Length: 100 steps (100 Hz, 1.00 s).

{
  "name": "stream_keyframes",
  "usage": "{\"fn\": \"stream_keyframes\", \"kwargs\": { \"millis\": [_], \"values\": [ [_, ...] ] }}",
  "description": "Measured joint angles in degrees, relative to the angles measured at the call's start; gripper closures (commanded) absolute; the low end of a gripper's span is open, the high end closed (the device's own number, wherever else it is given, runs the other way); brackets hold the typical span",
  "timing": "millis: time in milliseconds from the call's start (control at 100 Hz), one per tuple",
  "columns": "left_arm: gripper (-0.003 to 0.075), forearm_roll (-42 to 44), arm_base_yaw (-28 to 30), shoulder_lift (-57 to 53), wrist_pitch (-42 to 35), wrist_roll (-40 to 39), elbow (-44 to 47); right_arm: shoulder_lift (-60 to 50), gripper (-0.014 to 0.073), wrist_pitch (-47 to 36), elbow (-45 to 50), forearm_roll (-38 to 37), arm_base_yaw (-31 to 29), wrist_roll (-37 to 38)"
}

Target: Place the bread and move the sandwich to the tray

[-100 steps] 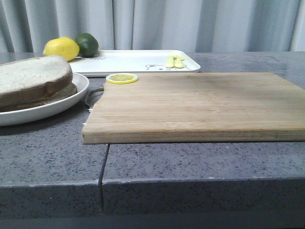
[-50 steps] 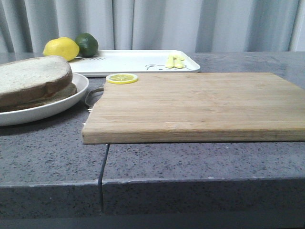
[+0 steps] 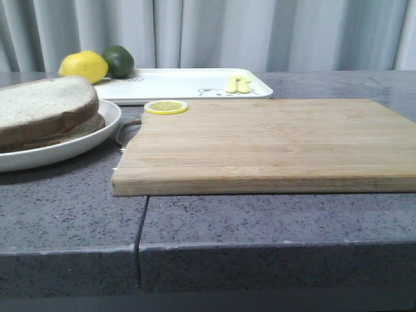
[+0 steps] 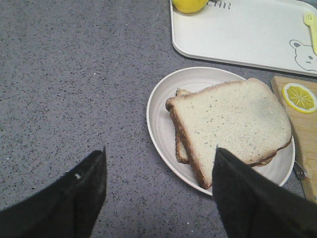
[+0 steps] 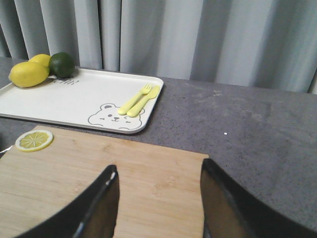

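- A grey speckled table (image 3: pixel 71 214) is seen, with everything laid on it.
- A wooden cutting board (image 3: pixel 273 143) is set in the middle; nothing lies on it but a lemon slice (image 3: pixel 166 106) at its far left corner.
- The tray (image 3: pixel 175 83) is placed behind the board, apart from it; a lemon (image 3: pixel 83 65) and a lime (image 3: pixel 119 60) are parked at its left end, and a yellow fork and spoon (image 3: pixel 238 84) lie on it near the bear drawing.
- The sandwich (image 4: pixel 228 124) is found on its round plate (image 4: pixel 163 134), left of the board and just in front of the tray, not yet on the tray.
- The bread (image 3: pixel 45 104) is already laid on top as the upper slice; no egg can be made out under it.
- Judged progress: the bread step looks done, while the move of plate and sandwich to the tray is left.
- The left gripper (image 4: pixel 158 191) is held spread wide and empty above the table, near the plate's edge.
- The right gripper (image 5: pixel 158 198) is likewise parted and empty, over the board.
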Motion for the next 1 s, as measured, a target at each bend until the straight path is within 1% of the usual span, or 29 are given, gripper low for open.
{"fn": "stream_keyframes", "kwargs": {
  "millis": [190, 1000],
  "values": [
    [0.0290, 0.0, 0.0, 0.0, 0.0, 0.0, 0.0, -2.3, 0.0207, 0.3, 3.2, -0.1, 0.0, 0.1],
    [0.0290, 0.0, 0.0, 0.0, 0.0, 0.0, 0.0, -2.3, 0.0207, -0.1, 3.2, -0.2, 0.0, 0.2]
  ]
}}
